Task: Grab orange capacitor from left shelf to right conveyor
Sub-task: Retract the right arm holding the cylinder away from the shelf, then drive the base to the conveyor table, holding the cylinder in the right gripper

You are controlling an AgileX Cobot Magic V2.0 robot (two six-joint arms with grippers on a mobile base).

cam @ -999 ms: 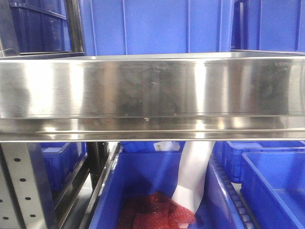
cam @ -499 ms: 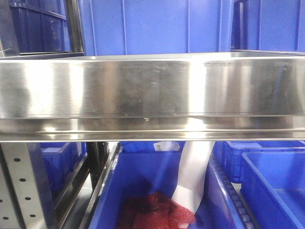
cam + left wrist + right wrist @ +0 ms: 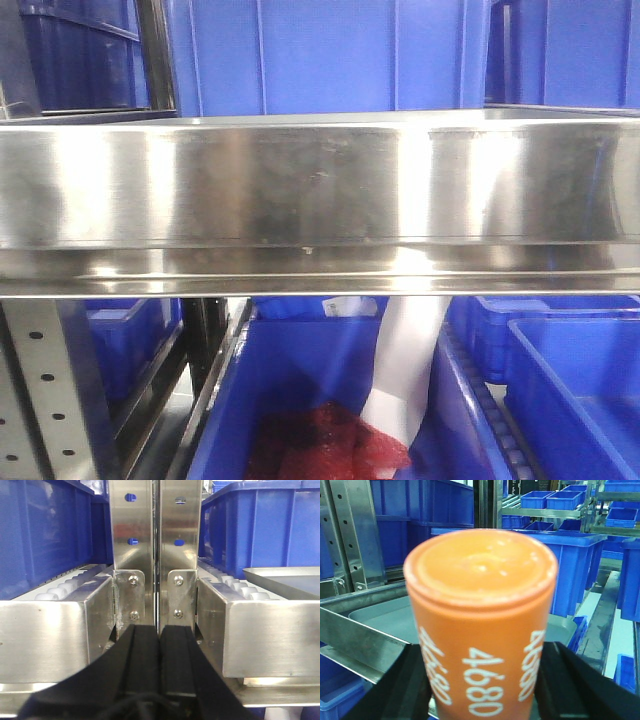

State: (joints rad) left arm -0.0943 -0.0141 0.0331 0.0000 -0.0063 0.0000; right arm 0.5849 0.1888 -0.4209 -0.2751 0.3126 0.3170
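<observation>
In the right wrist view the orange capacitor [image 3: 480,620], with white "4680" down its side, fills the middle of the picture. My right gripper [image 3: 485,682] is shut on it, one black finger pressed against each side. It hangs above the left shelf's steel rim [image 3: 360,635] and a grey tray [image 3: 380,612]. My left gripper [image 3: 159,640] is shut with nothing between its pads, facing two steel uprights [image 3: 156,540]. The front view shows the shelf's wide shiny rim [image 3: 320,190]. The right conveyor is out of view.
Blue plastic bins [image 3: 320,55] stand on the shelf and several more [image 3: 575,370] sit below it. One lower bin [image 3: 300,370] holds red mesh [image 3: 325,445] and a white sheet [image 3: 405,365]. Roller tracks [image 3: 65,587] flank the uprights. More bins [image 3: 570,565] stand behind the capacitor.
My right gripper has moved sideways, but almost nothing has moved in the front view. Only the reflections on the steel rim shift slightly, and the white sheet below looks the same.
</observation>
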